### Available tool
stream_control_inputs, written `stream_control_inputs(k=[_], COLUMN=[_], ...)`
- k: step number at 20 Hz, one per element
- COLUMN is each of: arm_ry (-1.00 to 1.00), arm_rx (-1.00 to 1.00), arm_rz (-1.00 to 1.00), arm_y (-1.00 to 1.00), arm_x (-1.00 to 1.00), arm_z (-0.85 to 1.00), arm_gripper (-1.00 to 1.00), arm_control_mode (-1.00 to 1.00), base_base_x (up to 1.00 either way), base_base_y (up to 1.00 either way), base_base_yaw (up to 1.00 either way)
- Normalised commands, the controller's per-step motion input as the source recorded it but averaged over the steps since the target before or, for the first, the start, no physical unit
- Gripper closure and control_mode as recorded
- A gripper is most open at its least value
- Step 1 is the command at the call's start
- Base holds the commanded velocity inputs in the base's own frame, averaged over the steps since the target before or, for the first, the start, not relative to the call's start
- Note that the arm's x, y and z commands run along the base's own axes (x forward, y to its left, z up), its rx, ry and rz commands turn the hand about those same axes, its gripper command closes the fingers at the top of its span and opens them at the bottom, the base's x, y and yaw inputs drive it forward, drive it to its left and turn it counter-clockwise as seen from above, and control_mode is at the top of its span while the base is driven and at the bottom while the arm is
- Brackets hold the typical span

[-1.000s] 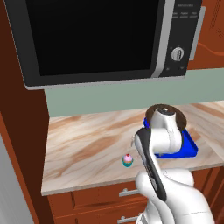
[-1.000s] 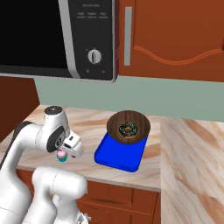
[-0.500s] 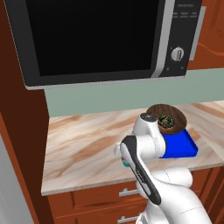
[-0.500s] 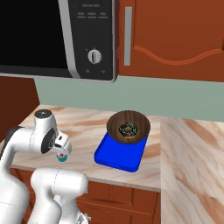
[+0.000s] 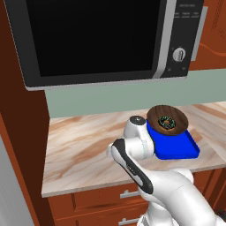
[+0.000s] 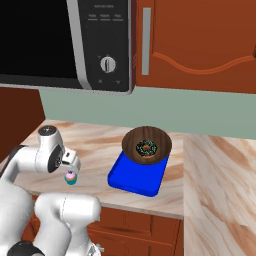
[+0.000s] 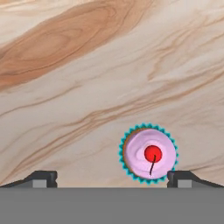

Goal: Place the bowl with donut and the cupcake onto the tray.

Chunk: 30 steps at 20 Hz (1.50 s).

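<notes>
The dark wooden bowl (image 5: 167, 122) (image 6: 146, 144) rests on the far end of the blue tray (image 5: 176, 149) (image 6: 134, 176), and the sprinkled chocolate donut (image 5: 166, 122) (image 6: 146, 148) lies in it. The tiny pink cupcake (image 6: 71, 178) (image 7: 148, 154) stands on the marble counter to the left of the tray. My gripper (image 6: 70, 169) (image 7: 113, 179) hangs straight above it, open. In the hand view the cupcake lies between the fingertips (image 7: 43, 178), close to the right one. In the left base view my own arm hides the cupcake.
A black microwave (image 5: 101, 39) (image 6: 60, 40) hangs above the counter, and a brown cabinet door (image 6: 200, 45) is beside it. The counter's front edge (image 6: 150, 207) runs just in front of the cupcake and tray. A tall wooden panel (image 5: 17, 132) bounds the left.
My arm has swung left, away from the tray, and brought the hand down over the cupcake. Bowl, donut, tray and cupcake have stayed where they were.
</notes>
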Motion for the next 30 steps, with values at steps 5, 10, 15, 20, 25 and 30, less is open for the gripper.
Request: stream_control_inputs(k=[5, 10, 15, 20, 25, 30], arm_ry=[0.01, 0.01, 0.0, -0.04, -0.02, 0.0], arm_rx=[0.0, 0.0, 0.0, 0.0, 0.0, 0.0], arm_rz=[-0.01, -0.01, 0.0, 0.0, 0.0, 0.0], arm_y=[-0.21, -0.18, -0.03, 0.0, -0.03, -0.06], arm_x=[-0.06, -0.14, -0.08, 0.0, 0.12, 0.1], arm_z=[0.0, -0.01, -0.17, -0.15, -0.17, -0.14], arm_gripper=[-1.0, -1.0, -1.0, -1.0, -1.0, -1.0], arm_control_mode=[-1.0, -1.0, -1.0, -1.0, -1.0, -1.0], base_base_x=[0.0, 0.0, 0.0, 0.0, 0.0, 0.0], base_base_y=[0.0, 0.0, 0.0, 0.0, 0.0, 0.0], base_base_yaw=[0.0, 0.0, 0.0, 0.0, 0.0, 0.0])
